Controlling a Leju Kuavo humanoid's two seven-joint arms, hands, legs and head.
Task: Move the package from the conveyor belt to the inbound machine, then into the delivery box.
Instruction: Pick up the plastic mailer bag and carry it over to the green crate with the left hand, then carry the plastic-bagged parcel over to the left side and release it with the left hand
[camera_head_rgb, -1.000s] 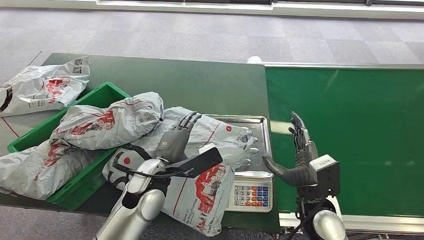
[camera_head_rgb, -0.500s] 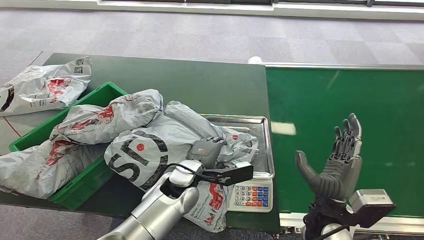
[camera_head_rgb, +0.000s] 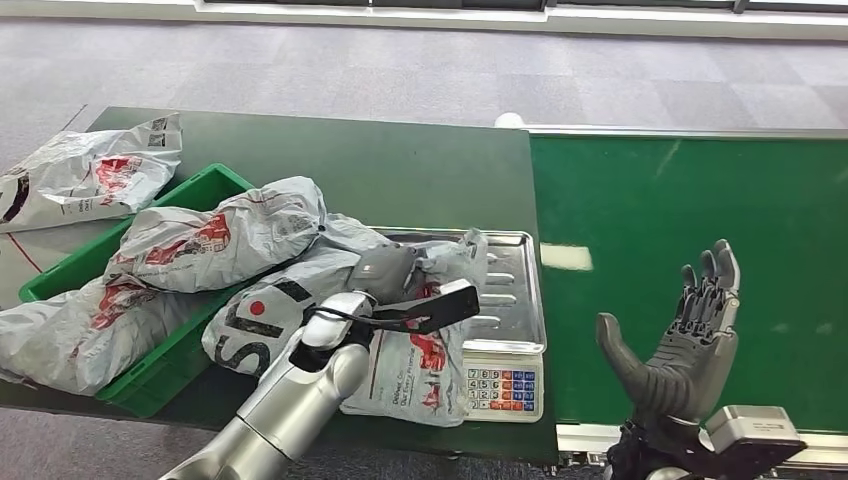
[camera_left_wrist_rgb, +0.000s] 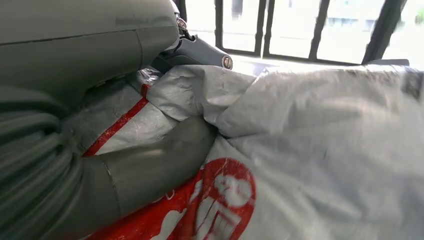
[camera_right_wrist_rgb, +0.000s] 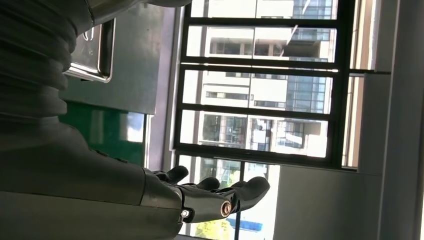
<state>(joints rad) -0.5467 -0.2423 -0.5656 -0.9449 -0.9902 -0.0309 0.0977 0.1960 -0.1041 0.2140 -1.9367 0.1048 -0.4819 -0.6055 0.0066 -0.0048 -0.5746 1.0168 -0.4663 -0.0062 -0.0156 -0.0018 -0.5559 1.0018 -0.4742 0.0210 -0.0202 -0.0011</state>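
Observation:
A large grey package (camera_head_rgb: 400, 365) with red and black print lies bunched across the left part of the inbound machine's steel tray (camera_head_rgb: 515, 290) and hangs over the machine's front left side. My left hand (camera_head_rgb: 385, 272) grips it from above. In the left wrist view the thumb (camera_left_wrist_rgb: 150, 165) presses into the package's crumpled film (camera_left_wrist_rgb: 310, 150). My right hand (camera_head_rgb: 690, 340) is raised over the near edge of the green conveyor belt (camera_head_rgb: 680, 200), fingers spread and nothing in it; the right wrist view shows its open fingers (camera_right_wrist_rgb: 215, 195). The green delivery box (camera_head_rgb: 205, 186) stands to the left.
Other grey packages (camera_head_rgb: 215, 240) fill the delivery box and spill over its near side. One more package (camera_head_rgb: 90, 175) lies on the table at the far left. The machine's keypad (camera_head_rgb: 503, 388) faces the table's front edge. The dark green tabletop (camera_head_rgb: 400, 170) stretches behind.
My left hand came down onto the package, closed on it and drew it left, baring more of the steel tray. My right hand swung right, away from the tray, and stays open.

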